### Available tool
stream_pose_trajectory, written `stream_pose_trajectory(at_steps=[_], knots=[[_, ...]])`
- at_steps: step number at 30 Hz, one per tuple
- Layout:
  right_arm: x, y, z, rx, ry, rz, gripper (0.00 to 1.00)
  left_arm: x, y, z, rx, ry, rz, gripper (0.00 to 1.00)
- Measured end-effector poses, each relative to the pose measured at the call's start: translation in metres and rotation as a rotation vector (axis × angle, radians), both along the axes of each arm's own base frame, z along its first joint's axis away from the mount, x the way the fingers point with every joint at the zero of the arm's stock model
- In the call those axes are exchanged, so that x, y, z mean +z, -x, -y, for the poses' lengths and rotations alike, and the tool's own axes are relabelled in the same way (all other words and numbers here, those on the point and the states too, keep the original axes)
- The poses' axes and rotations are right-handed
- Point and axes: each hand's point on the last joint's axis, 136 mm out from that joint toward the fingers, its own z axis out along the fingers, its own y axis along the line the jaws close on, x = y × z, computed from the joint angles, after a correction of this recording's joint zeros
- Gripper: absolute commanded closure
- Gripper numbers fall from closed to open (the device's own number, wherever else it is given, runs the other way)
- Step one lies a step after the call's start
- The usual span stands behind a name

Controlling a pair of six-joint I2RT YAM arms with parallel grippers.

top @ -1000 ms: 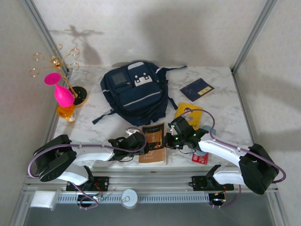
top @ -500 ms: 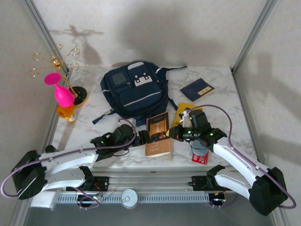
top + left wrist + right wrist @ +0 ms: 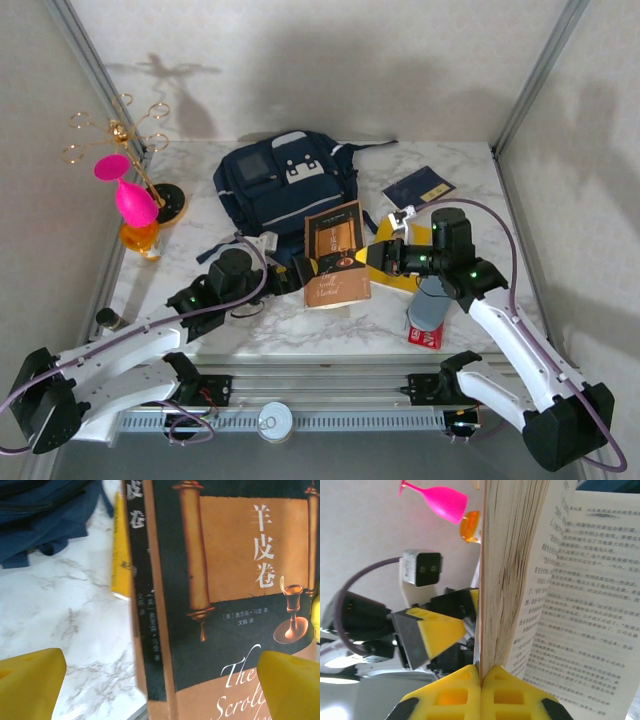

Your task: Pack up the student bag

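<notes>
"What's moved?"

"My right gripper (image 3: 375,256) has lifted the book (image 3: 335,255) from the near edge toward the student bag (image 3: 285,190) and is clamped on it. My left gripper (image 3: 288,272) has let go, jaws wide."

"Packed?"

"Not yet. The bag lies mid-table (image 3: 480,190) by the far edge, with the book outside."

Soft, even light fills the overhead view, and the marble table (image 3: 200,310) reads bright without glare. The gold stand (image 3: 120,130) throws a faint shadow up the back wall (image 3: 400,60), where broader grey shadows also lie. In the left wrist view the book (image 3: 225,580) cover is crisp, while the left gripper (image 3: 161,685) shows blurred yellow fingertips (image 3: 30,680). In the right wrist view the right gripper (image 3: 481,675) is soft, the printed page is legible, and the lower left corner is blown out white.
</notes>
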Motion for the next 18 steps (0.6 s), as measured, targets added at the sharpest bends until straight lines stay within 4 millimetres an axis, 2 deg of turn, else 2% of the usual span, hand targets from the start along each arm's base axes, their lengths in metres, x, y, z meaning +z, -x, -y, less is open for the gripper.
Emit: stream_pose_trajectory(at_steps=[4, 7, 9, 18], knots=[[0.008, -0.003, -0.004, 0.023, -0.041, -0.011, 1.0, 0.01, 0.0, 0.012, -0.05, 0.051, 0.029, 0.06], [0.01, -0.004, -0.006, 0.03, -0.054, -0.024, 1.0, 0.028, 0.001, 0.018, -0.078, 0.107, 0.079, 0.09], [0.01, -0.005, -0.007, 0.035, -0.061, -0.024, 1.0, 0.037, 0.001, 0.02, -0.09, 0.135, 0.106, 0.14], [0.003, -0.016, -0.001, 0.008, -0.046, -0.032, 0.99, 0.049, -0.004, 0.019, -0.079, 0.179, 0.131, 0.38]])
